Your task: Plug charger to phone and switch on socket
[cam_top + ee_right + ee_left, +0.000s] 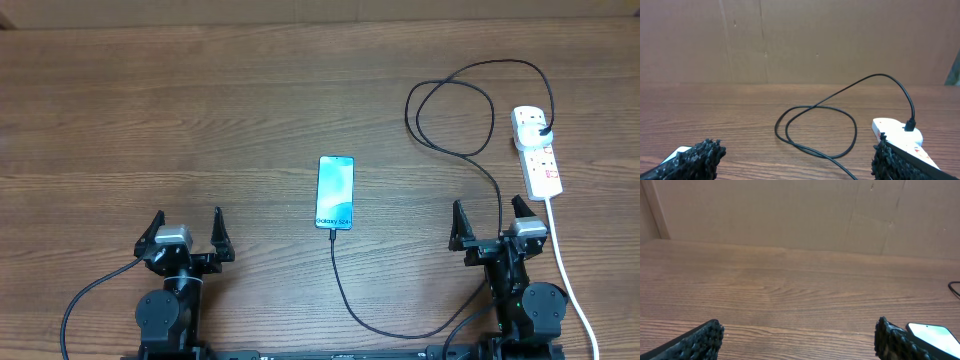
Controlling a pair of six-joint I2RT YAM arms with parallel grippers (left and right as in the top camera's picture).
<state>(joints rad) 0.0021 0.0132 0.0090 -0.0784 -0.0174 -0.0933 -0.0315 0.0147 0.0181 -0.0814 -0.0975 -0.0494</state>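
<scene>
While the phone (335, 193) lay flat and face up near the middle of the table (150, 120), its light-blue screen was lit and its long side ran near to far. The charger cable (334, 262) was seen meeting the phone's near edge at the connector tip (330, 231); whether it was fully seated could not be told. From there the cable was traced toward the near edge, curving right, passing up beside the right gripper, and looping once at the far right. Its black plug (541, 131) was seated in the far end of the socket (540, 165), which lay at the right with red marks on its near half. The switch position could not be told. A white cord (565, 270) ran from the socket's near end toward the near right edge.

In the right wrist view the cable loop (815, 107), socket (895, 127) and plug (910, 124) were shown ahead. The phone (935, 336) was caught at the lower right of the left wrist view.

The left gripper (188, 216) was parked near left, jaws spread wide, nothing held. The right gripper (487, 205) was parked near right, also spread wide and empty, just left of the socket's near end.
</scene>
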